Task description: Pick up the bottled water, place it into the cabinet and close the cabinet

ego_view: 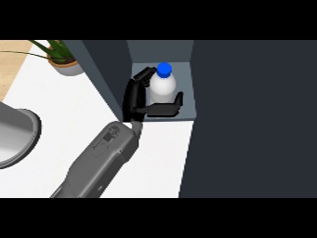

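From the lower edge at about seven o'clock a grey forearm [99, 160] rises over the white counter [161, 153]. At nine o'clock a grey round pot [3, 137] sits at the counter's left edge. The forearm ends in a black hand [135, 95] reaching into the open cabinet [181, 60]. Its fingers and thumb are curled round the bottled water [163, 86], which stands upright with a blue cap inside the cabinet, on its floor. Farthest off, at eleven o'clock, stands a potted plant [63, 58].
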{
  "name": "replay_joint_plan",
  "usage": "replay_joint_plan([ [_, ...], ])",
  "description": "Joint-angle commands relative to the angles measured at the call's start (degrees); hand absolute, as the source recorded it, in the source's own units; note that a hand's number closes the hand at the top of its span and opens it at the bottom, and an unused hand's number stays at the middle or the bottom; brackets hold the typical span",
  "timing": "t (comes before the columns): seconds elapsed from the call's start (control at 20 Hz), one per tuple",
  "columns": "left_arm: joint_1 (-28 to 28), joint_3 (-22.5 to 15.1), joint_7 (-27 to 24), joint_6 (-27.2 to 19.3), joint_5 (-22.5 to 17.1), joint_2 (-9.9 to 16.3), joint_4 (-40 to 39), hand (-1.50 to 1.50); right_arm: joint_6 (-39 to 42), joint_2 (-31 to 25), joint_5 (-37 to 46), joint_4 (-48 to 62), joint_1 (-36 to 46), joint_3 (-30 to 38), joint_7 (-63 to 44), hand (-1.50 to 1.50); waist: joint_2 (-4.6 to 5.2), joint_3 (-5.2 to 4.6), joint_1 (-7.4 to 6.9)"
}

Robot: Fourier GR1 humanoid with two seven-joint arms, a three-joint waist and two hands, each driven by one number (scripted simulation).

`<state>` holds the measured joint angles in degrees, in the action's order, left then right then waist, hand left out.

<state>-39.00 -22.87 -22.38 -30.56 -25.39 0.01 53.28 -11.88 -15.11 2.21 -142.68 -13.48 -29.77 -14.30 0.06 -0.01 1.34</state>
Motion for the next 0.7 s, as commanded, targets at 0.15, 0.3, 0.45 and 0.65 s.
replay_joint_plan([
  [0.15,-6.0,4.9,-3.3,1.1,-3.6,0.0,-10.8,1.5,1.6,-1.7,-3.1,-7.0,-0.9,2.9,-3.2,-1.5,0.15,0.0,-0.1],
  [0.3,-9.0,3.9,-4.4,-3.0,-7.7,0.0,-15.2,1.5,1.1,-1.4,-1.0,-6.7,-3.9,1.2,-0.8,-1.5,0.19,0.0,0.81],
  [0.45,-14.2,6.0,-5.1,-2.5,-4.8,0.2,-23.3,1.5,2.1,-1.4,-1.9,-3.7,-4.4,1.8,3.1,-1.5,0.42,0.02,0.96],
  [0.65,-16.5,4.4,-6.4,-6.0,-8.0,0.0,-27.2,1.5,3.8,-2.4,-4.7,-4.3,-4.6,3.2,3.4,-1.5,0.5,0.01,1.44],
])
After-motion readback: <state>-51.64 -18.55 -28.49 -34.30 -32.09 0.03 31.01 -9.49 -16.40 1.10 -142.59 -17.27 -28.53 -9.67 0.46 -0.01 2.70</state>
